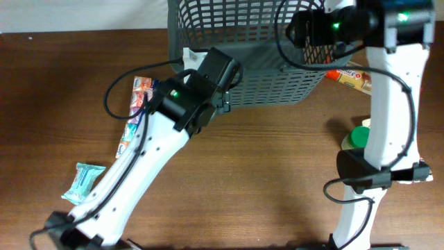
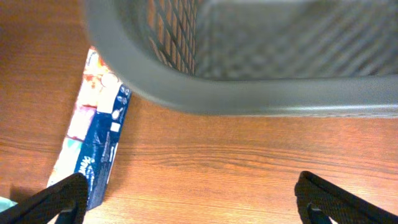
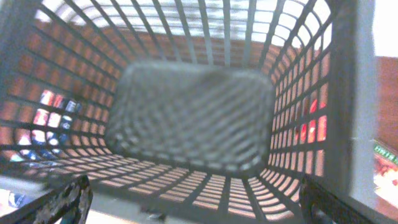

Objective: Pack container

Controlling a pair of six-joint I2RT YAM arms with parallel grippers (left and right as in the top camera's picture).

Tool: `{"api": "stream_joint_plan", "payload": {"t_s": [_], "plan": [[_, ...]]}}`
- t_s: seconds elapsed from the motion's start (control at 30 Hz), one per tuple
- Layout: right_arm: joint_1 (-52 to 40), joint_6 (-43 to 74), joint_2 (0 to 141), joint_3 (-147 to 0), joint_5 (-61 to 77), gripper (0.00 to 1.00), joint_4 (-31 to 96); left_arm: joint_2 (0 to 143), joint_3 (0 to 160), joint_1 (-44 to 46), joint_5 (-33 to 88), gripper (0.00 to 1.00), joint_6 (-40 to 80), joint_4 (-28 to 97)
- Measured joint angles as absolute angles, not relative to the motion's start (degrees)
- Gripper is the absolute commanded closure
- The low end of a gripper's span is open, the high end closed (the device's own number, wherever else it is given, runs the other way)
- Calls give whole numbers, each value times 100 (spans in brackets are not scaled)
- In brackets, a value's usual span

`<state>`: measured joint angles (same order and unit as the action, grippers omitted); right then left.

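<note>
Grey container (image 1: 277, 87) upright, long axis left-right; left hand (image 2: 193, 202) and right hand (image 3: 199, 205) spread.

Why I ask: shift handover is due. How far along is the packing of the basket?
Done: nothing yet; the container has a bare base. In hand: nothing; the left pincer and right pincer are both open and empty. Left: the blue packet, teal packet, orange packet and green object lie outside it on the table.
</note>
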<state>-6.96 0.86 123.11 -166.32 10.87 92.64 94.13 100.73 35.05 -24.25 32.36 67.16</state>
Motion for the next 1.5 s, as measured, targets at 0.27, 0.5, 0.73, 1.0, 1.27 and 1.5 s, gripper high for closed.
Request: {"api": "stream_joint_plan", "payload": {"t_s": [0.27, 0.5, 0.73, 1.0, 1.27, 1.5], "plan": [[-222, 154, 11290, -17272, 561, 1, 9607, 8112, 10075, 3509, -2794, 0, 3236, 6978], [1085, 937, 10573, -17329, -202, 1, 9695, 7140, 10097, 3470, -4049, 1, 3479, 7730], [1898, 1466, 10479, -16324, -370, 1, 9690, 6768, 10110, 2668, -4576, 1, 3907, 8527], [2126, 1798, 10556, -13915, -248, 1, 9686, 6777, 10110, 1640, -4650, 1, 4018, 8991], [2123, 1857, 10645, -12315, 47, 1, 9317, 6777, 10110, 1496, -4471, 0, 4021, 9028], [2123, 2241, 10645, -11421, 64, 1, 8635, 6777, 10110, 1496, -4436, 0, 4027, 9030]]}}
